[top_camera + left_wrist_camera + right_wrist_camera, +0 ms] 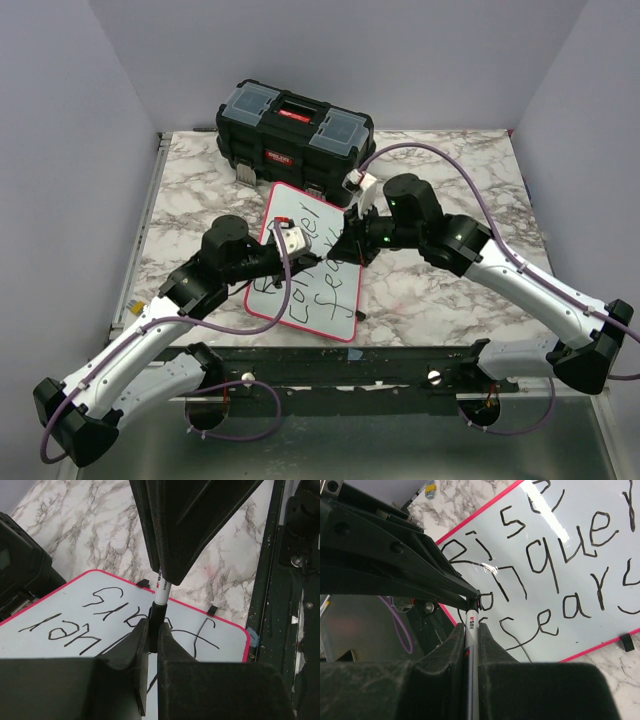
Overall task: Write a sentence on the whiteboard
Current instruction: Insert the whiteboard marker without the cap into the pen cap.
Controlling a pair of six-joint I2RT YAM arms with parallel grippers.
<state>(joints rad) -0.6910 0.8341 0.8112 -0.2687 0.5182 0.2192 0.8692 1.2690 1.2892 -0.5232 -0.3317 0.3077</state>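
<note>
1. Gripping the marker [160,591] from opposite ends, the two claws meet tip to tip just above the middle of the whiteboard [300,203]
2. Pinched narrow, the left claw [153,630] holds the marker's black end, which looks like the cap, though I cannot be sure
3. Pinched narrow too, the right claw [471,637] holds the pale barrel, with the printed band showing just past its fingertips
4. The whiteboard lies flat on the counter [200,180], in front of the toolbox [295,125], its long side running away from the bases at a slight slant
5. The sentence [555,565] fills the board in three lines, roughly "Rise conquer fears", so the writing looks done
6. Key relation: the marker's long axis runs straight from one claw into the other, across the board and seemingly clear of its face. Neither arm is nearer, as each has one end
7. Likely step: pressing the cap on or pulling it off. Either way the motion should follow that shared axis, since a sideways tug could drop the marker onto the lettering and smear it
</note>
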